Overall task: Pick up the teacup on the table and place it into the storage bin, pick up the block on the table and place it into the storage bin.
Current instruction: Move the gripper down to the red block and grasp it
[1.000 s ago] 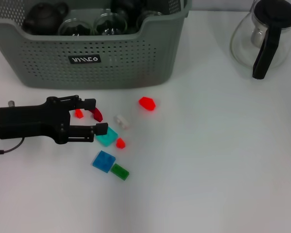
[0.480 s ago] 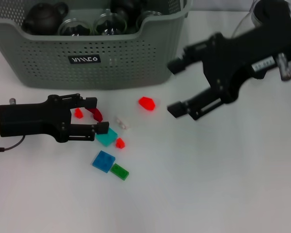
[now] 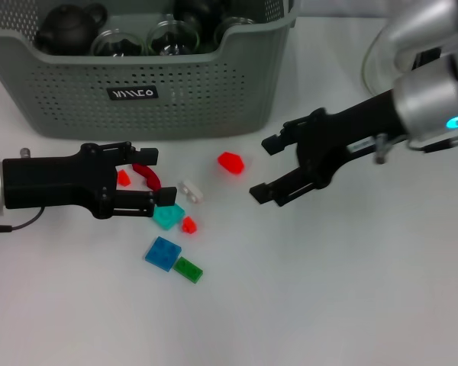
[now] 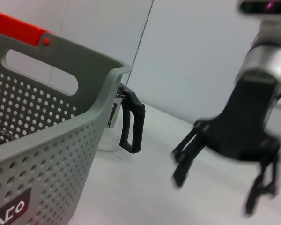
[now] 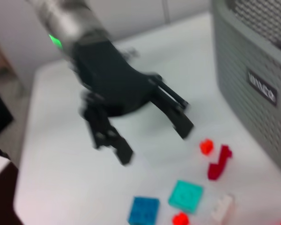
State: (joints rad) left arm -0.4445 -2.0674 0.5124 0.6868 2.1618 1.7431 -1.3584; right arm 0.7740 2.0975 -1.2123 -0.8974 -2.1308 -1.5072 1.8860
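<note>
While both tools (image 3: 154, 181) (image 3: 262, 169) gape, the storage bin's (image 3: 76, 107) label (image 3: 133, 93) stays visible.

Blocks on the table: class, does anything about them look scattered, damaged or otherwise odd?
None look damaged. They lie loose in front of the storage bin: the red block sits apart, while the teal block, blue block and green block cluster near the open left claw.

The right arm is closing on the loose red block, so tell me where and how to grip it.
Grip the red block across its two longer sides, coming straight down from above. It lies flat and low, apart from the other pieces, with bare table around it. The right pincer, open, hovers just beside it; the storage bin stands behind.
</note>
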